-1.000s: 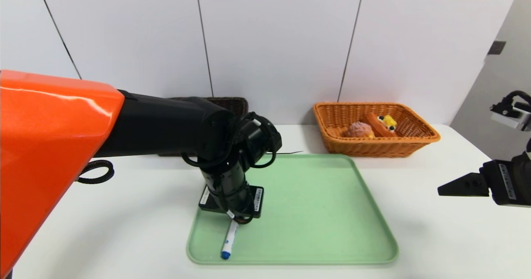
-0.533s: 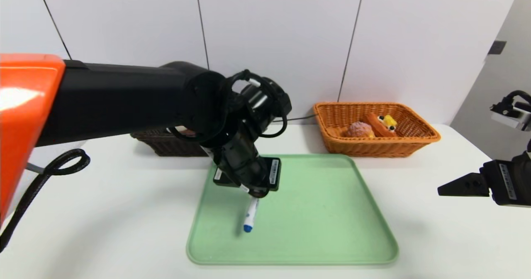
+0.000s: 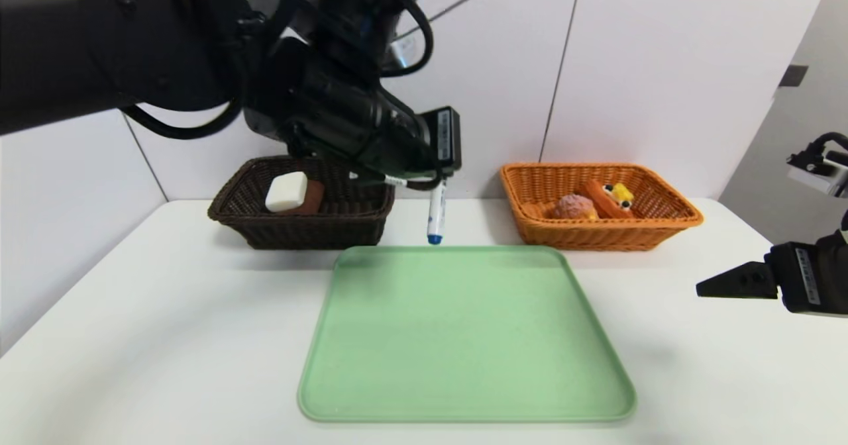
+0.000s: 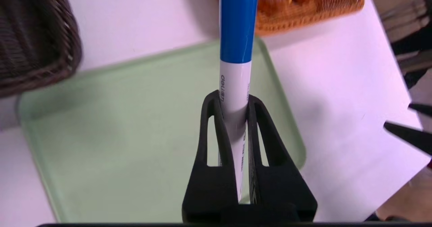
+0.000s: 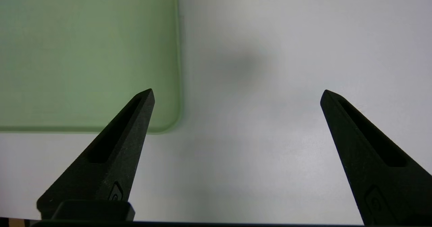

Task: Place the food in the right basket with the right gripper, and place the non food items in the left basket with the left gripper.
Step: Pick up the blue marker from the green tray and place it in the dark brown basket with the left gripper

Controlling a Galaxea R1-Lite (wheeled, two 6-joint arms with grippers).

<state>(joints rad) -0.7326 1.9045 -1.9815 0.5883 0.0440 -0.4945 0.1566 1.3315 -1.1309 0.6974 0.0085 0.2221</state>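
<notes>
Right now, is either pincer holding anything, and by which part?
The left pincer is shut on the marker, gripping its white barrel, with the blue cap end pointing away. The right pincer is open and holds nothing.

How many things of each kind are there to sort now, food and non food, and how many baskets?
Food: 2, tart and puff bun
Non food: 3, white bar, brown towel, marker
Baskets: 2, dark brown basket and orange basket
Total: 7
</notes>
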